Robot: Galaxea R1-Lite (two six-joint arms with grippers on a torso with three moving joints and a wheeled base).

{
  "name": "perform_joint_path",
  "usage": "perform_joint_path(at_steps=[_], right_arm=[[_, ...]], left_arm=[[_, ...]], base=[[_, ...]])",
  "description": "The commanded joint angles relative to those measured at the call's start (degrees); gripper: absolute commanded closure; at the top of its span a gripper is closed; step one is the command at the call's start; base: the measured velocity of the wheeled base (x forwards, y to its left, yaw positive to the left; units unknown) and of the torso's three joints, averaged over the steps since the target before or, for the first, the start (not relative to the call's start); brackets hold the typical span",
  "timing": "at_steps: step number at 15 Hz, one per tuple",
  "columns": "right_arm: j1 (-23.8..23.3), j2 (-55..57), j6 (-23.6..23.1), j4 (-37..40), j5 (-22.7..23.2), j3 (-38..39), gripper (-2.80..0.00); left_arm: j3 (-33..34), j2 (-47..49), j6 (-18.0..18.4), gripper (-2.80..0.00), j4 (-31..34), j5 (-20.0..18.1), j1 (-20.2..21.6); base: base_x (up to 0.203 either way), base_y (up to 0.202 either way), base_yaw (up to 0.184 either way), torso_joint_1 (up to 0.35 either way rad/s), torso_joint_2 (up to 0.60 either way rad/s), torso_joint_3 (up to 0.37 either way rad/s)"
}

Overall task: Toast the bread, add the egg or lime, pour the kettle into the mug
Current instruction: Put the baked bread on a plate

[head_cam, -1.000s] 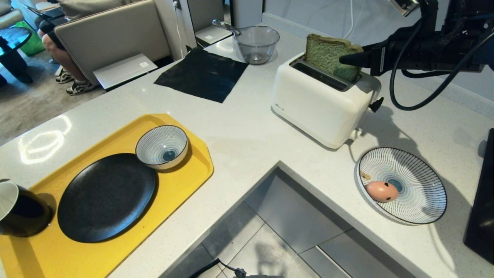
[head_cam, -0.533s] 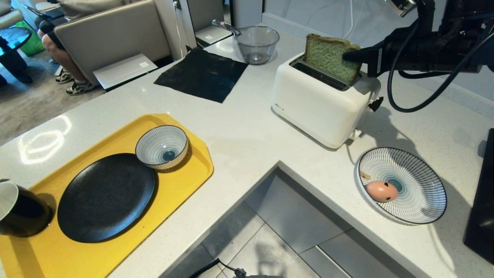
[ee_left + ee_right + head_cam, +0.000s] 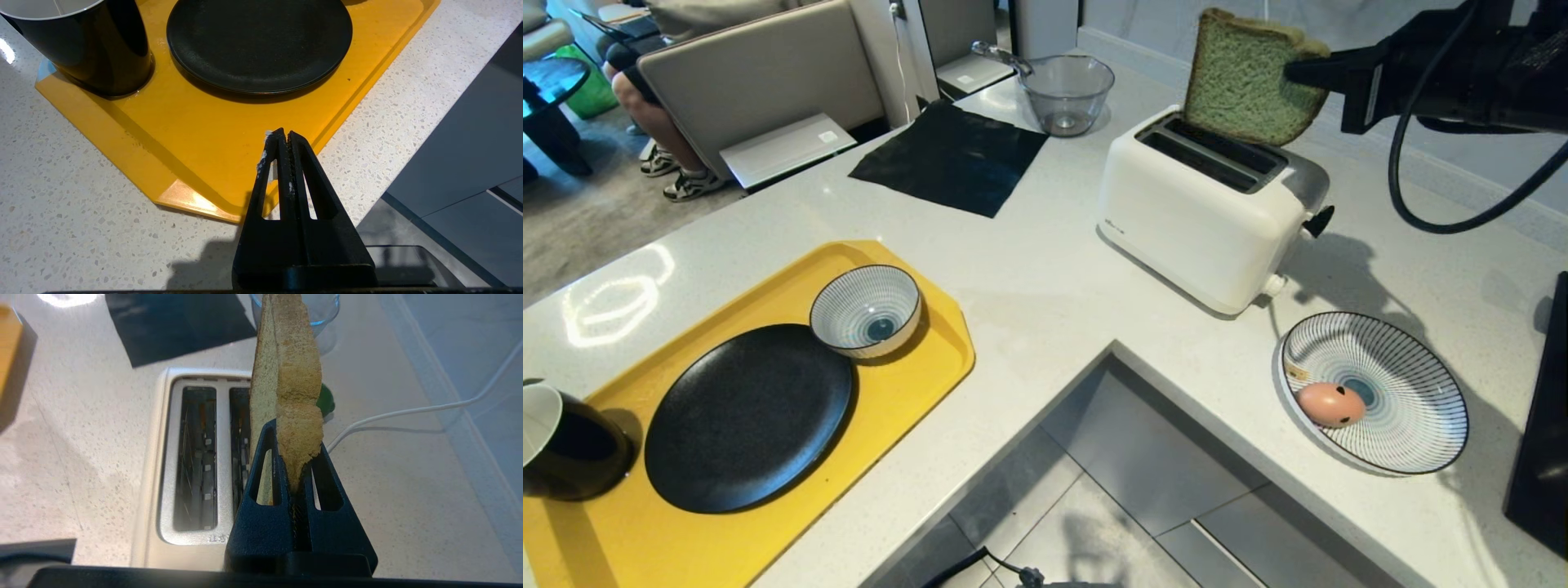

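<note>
White speckled tabletop (image 3: pixel 1029 278), L-shaped around a floor recess. Toaster (image 3: pixel 1205 208): white, near the far edge, both slots empty. Bread (image 3: pixel 1245 77): green slice, upright above the toaster, clear of it, pinched by its crust in the closed fingers of the right gripper (image 3: pixel 1294 73). Egg (image 3: pixel 1330 404): in the striped plate (image 3: pixel 1413 367) by the right edge. Yellow tray (image 3: pixel 915 384): near-left corner, carrying black plate (image 3: pixel 747 416), striped bowl (image 3: pixel 866 310), mug (image 3: pixel 568 441). Left gripper (image 3: pixel 284 136): fingers closed and empty, over the tray's near edge.
</note>
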Motion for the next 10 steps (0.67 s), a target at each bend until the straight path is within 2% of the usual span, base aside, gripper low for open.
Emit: perform_joint_path(at_steps=[1,7,10], right_arm=[[-0.05,-4.73,1.54,-0.10,-0.03,0.69,0.00],[-0.15,-13.90,6.14,-0.19,-5.38,0.48,0.00],[-0.23,-15.69,10.07,-0.13,-11.16,-1.63,0.00]], left_arm=[[0.79,0.00,-0.04,0.00,-0.03,0.02,0.01],[0.79,0.00,-0.04,0.00,-0.03,0.02,0.01],[0.79,0.00,-0.04,0.00,-0.03,0.02,0.01]], base=[[0.000,0.000,0.000,0.000,0.00,0.000],[0.000,0.000,0.000,0.000,0.00,0.000],[0.000,0.000,0.000,0.000,0.00,0.000]])
